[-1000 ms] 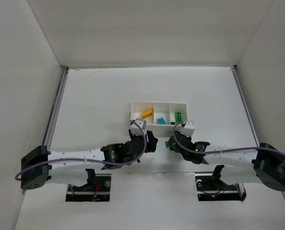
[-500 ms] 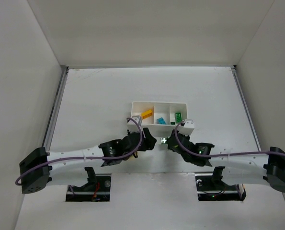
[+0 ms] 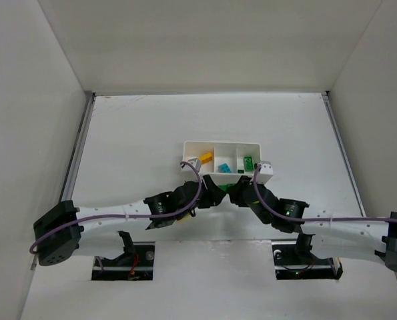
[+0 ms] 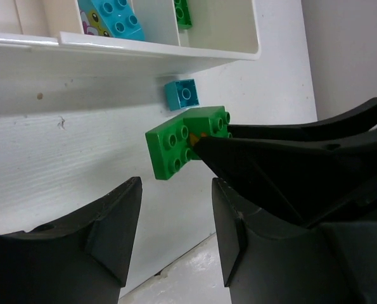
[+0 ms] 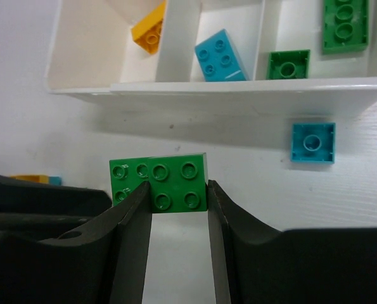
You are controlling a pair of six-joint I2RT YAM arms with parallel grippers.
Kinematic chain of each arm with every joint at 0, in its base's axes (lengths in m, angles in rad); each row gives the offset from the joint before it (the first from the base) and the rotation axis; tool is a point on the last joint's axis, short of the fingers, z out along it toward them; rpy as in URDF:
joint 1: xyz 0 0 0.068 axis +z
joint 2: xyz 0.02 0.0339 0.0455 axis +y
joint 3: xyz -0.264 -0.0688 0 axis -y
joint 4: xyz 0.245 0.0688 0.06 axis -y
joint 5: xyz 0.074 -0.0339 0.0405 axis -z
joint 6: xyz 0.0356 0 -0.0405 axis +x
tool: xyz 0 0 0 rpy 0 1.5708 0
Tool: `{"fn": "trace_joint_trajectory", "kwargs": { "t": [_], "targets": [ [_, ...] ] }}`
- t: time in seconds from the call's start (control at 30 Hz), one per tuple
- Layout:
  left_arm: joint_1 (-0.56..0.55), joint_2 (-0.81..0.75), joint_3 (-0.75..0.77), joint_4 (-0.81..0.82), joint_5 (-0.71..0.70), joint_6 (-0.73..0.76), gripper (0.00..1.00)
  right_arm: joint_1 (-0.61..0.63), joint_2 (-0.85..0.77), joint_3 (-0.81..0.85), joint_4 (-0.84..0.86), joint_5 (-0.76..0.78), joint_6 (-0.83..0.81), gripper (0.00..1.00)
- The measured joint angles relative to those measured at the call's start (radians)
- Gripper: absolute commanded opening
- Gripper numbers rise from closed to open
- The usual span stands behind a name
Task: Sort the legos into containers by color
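green lego: studs showing | right hand clamps it | left hand spread, empty

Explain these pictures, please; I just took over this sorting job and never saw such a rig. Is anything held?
Two robot arms work at a white table. One picture looks down from above; the other two come from a camera on each wrist. The white tray holds an orange brick, a cyan brick and green bricks. The right end effector grips a green brick in front of the tray. The left end effector is open and empty. A small cyan brick lies loose on the table by the tray.
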Motion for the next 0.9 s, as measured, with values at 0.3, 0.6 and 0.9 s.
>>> {"fn": "trace_joint_trajectory", "kwargs": {
  "t": [0.3,0.6,0.9],
  "targets": [
    [0.023,0.025,-0.031,0.104,0.005,-0.048,0.27,-0.002,-0.071,-0.027,0.061,-0.048,-0.007,0.28],
    [0.019,0.029,-0.039,0.168,-0.018,-0.056,0.08,-0.010,-0.105,-0.053,0.083,-0.064,-0.003,0.28],
    [-0.012,0.053,-0.039,0.172,-0.064,-0.008,0.02,-0.024,-0.136,-0.070,0.084,-0.093,-0.003,0.28]
  ]
}}
